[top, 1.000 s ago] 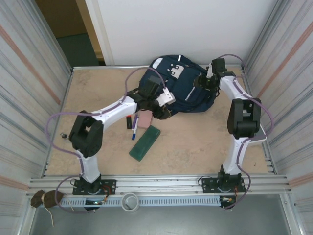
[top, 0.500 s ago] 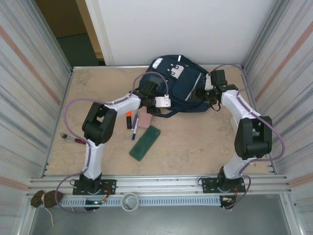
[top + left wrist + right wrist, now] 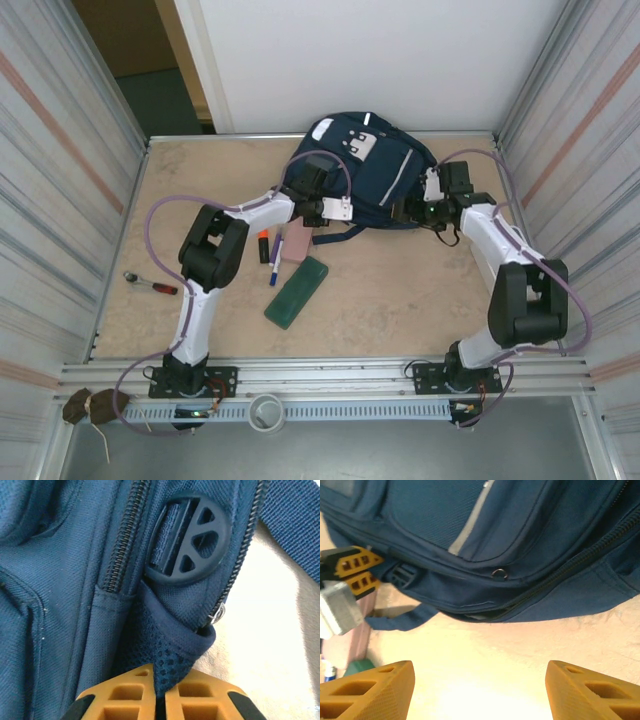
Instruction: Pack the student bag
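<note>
The navy student bag (image 3: 375, 172) lies at the back middle of the table, white patch up. My left gripper (image 3: 322, 206) is at its left lower edge, shut on a fold of the bag's dark mesh fabric (image 3: 175, 655) just below a round black buckle (image 3: 187, 545). A zipper pull (image 3: 218, 612) hangs to the right of the fold. My right gripper (image 3: 415, 212) stands open, low over the table at the bag's right lower edge, nothing between its fingers (image 3: 592, 690). Ahead of it the bag's zipper (image 3: 520, 602) gapes slightly. The left gripper (image 3: 372, 569) shows across the bag.
In front of the bag lie a pink block (image 3: 294, 246), a blue pen (image 3: 275, 262), an orange marker (image 3: 264, 245) and a green case (image 3: 297, 291). A red-handled tool (image 3: 152, 284) lies at the left. A bag strap (image 3: 400, 620) trails on the table.
My left gripper has shut on the bag's mesh fold and its arm has drawn in. The right gripper has slid down along the bag's right side towards its lower edge.
</note>
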Robot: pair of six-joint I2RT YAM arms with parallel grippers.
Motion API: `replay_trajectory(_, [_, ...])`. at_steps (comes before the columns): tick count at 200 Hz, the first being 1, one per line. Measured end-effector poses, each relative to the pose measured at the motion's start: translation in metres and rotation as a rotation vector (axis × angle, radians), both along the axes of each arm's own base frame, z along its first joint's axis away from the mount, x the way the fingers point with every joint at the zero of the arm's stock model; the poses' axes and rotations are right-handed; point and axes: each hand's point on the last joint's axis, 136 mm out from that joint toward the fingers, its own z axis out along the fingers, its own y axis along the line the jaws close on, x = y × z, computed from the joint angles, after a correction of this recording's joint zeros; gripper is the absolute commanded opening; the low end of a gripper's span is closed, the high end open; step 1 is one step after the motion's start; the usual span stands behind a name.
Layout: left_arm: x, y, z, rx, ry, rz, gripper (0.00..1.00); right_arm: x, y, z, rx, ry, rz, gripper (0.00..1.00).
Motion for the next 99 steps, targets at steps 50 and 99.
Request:
replay_trajectory(50, [-0.006,-0.013,0.034,-0.081,0.093,0.018,0.0,-0.02,0.044,0.021,0.001,-0.242,0.187,0.68])
replay_trajectory(99, [-0.01,-0.018,0.07,-0.168,0.178,0.049,0.0,-0.038,0.093,0.001,-0.123,-0.458,0.371,0.59])
